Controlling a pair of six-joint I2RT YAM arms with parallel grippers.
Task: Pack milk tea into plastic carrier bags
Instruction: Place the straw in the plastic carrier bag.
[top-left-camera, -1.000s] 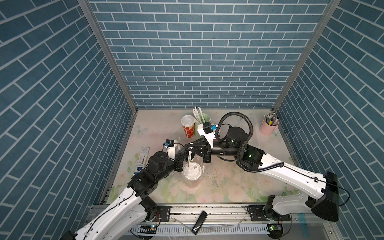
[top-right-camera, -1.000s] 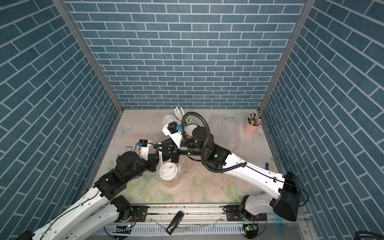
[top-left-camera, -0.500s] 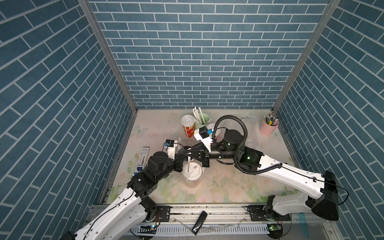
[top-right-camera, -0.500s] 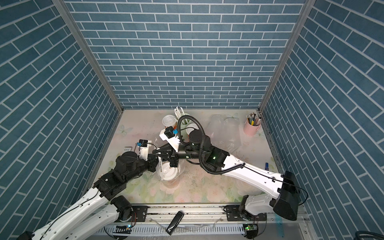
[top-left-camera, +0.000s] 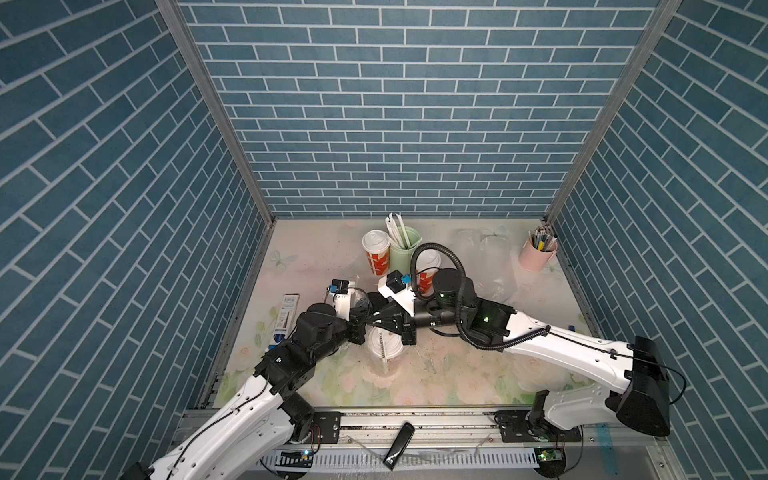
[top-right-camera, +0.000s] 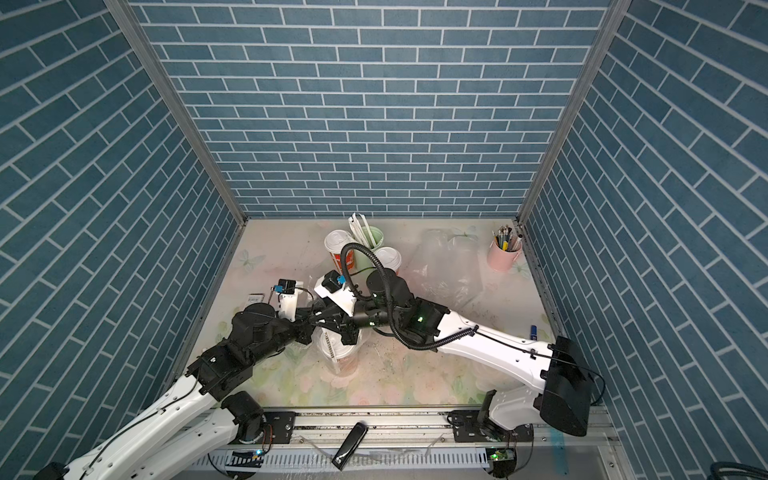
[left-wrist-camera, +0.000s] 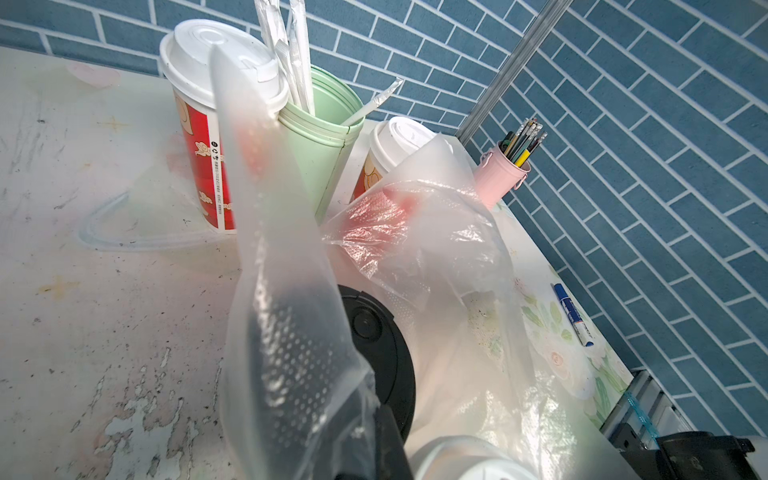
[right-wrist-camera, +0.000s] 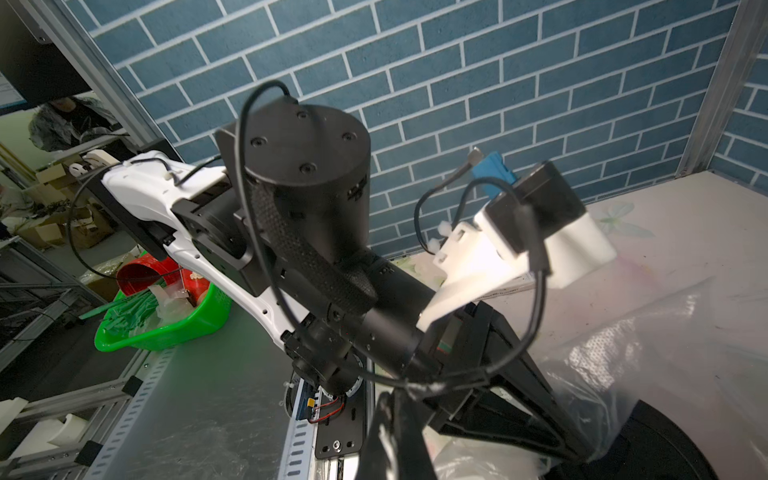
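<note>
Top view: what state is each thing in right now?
Left end effector, shut on near carrier bag.
Right end effector, shut; grip unclear.
White-lidded cup, upright in that bag.
Black-lidded cup, upright in it too.
Red back cup, upright, lidded, unbagged.
Second back cup, same.
Far carrier bag, slumped, empty.

**Surfaces and finishes, bench check**

Carrier bag (left-wrist-camera: 291, 340): thin clear plastic film, crinkled, embossed with fine dots, faint gloss.
Milk tea cup (left-wrist-camera: 199, 166): glossy printed paper side, matt white plastic lid.
Black lid (left-wrist-camera: 365, 328) under the film: smooth plastic, slight sheen.
Straw holder (left-wrist-camera: 320, 158): smooth matt green plastic.
Pen cup (left-wrist-camera: 505, 178): smooth pink finish, material unclear.
Tabletop (left-wrist-camera: 104, 332): printed coating, scuffed and flaking.
Corner post (left-wrist-camera: 509, 66): bare ribbed metal.
Walls (top-left-camera: 395, 104): matt brick pattern.
</note>
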